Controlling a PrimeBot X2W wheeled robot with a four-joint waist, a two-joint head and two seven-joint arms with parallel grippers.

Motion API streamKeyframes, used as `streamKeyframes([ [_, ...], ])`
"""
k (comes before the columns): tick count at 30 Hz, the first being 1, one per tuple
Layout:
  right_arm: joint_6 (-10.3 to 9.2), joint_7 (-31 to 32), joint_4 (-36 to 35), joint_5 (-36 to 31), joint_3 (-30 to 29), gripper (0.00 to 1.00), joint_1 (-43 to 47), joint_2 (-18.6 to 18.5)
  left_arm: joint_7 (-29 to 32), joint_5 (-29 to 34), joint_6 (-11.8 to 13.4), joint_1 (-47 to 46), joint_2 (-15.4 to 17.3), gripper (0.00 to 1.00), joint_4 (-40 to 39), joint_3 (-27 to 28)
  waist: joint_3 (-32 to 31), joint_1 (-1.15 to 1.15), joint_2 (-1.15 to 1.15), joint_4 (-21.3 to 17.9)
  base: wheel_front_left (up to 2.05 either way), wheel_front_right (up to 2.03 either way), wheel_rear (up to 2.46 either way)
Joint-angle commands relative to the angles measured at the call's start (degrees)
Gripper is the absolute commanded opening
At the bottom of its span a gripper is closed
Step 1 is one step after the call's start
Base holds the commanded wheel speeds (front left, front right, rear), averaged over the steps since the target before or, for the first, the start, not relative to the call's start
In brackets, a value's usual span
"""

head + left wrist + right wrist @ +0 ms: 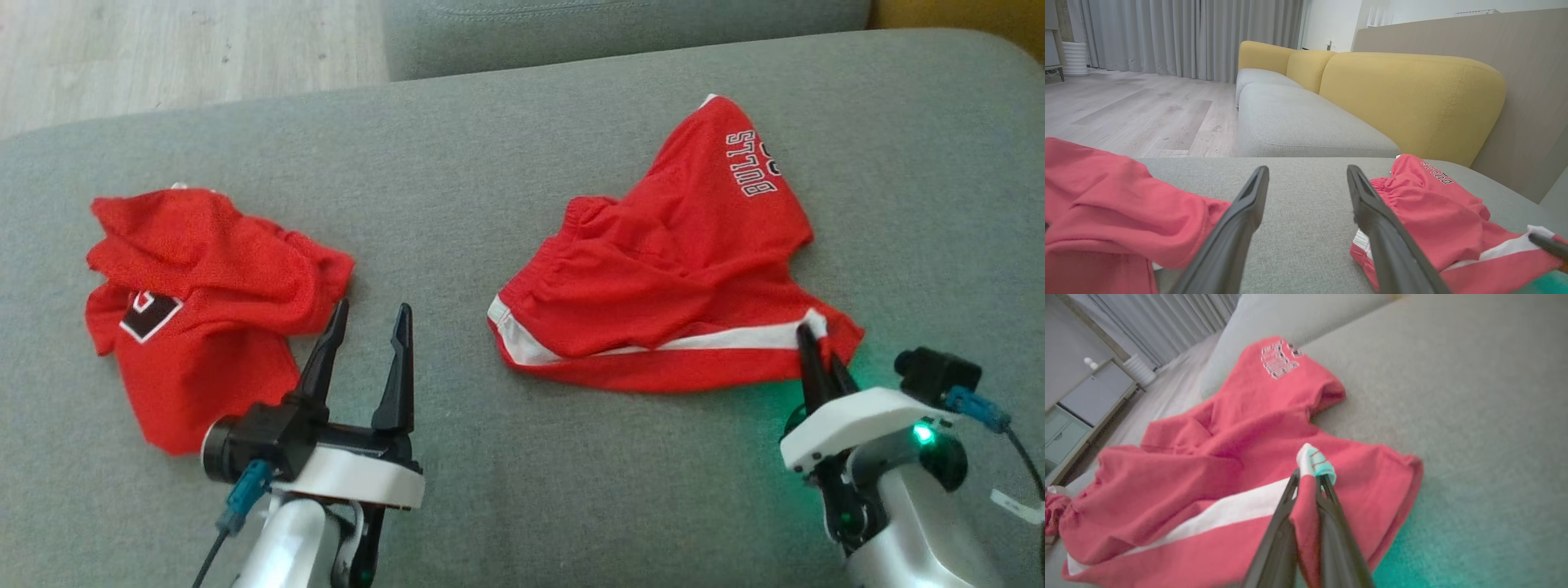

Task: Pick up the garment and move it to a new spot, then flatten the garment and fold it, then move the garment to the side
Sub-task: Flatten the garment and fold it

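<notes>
**Grey fabric sofa cushion [522, 163]: right end effector [819, 351] clamped on red mesh shorts with white side stripe [678, 269]**

Pale wood floor [163, 57] sits past the cushion's far edge. The left wrist view has a mustard-yellow sofa backrest [1404, 94] and grey curtains [1188, 36] behind.

The red mesh shorts lie crumpled on the right half of the cushion. BULLS lettering is at the far end, the gathered waistband faces the cushion's middle, and the white stripe runs along the near edge.

The right end effector has its fingers closed together on the near right corner of the shorts, at the end of the white stripe. In the right wrist view [1310, 479] red fabric is sandwiched between the two dark fingers, with a white hem tip poking out above them. The rest of the shorts [1216, 465] lies on the cushion. A green glow [1425, 555] tints the cushion next to the grip.

The left end effector [371, 307] is spread wide and holds nothing, above bare cushion between the two garments. Its tips are just beside a crumpled red mesh garment with a black white-edged patch [196, 286] on the left half. Contact with the cushion can't be told.

In the left wrist view the fingers [1307, 169] frame bare cushion, with the patched garment [1106, 208] to the left and the shorts [1437, 212] to the right. The two garments are well apart.
</notes>
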Motion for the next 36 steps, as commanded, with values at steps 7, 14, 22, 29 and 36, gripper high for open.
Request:
streamKeyframes([
  [7, -0.04, -2.27, -9.12, -1.59, 0.36, 0.0, 2.77, -0.57, -0.52, 0.58, 0.08, -1.68, 0.18, 1.0, -1.96, 2.71, -1.25, 0.0, 0.0, -2.61, 0.0, 0.0, 0.0],
  [14, -0.04, 0.05, -16.18, -4.03, -1.77, 0.0, 7.73, -0.73, -0.52, 1.25, -0.57, -1.92, 0.22, 1.0, -1.26, 2.16, -1.33, 0.0, 0.0, -5.93, 0.0, 0.0, 0.0],
  [22, -0.04, 0.0, -19.57, -5.07, -0.58, 0.0, 9.2, -0.54, 2.46, 0.57, -2.51, -4.2, 0.99, 1.0, 3.58, -2.27, 0.67, 0.0, 0.0, -9.37, 0.0, 0.0, 0.0],
  [29, -0.04, -2.35, -18.57, -5.6, 0.55, 0.0, 7.51, -0.45, 6.5, -2.84, -3.35, -6.56, 2.12, 1.0, 5.23, -7.98, 2.59, 0.0, 0.0, -10.08, 0.0, 0.0, 0.0],
  [36, -0.04, -3.26, -17.25, -5.91, 0.59, 0.0, 6.16, -0.45, 9.82, -5.71, -3.43, -8.51, 4.67, 1.0, 5.81, -12.86, 3.44, 0.0, 0.0, -10.05, 0.0, 0.0, 0.0],
])
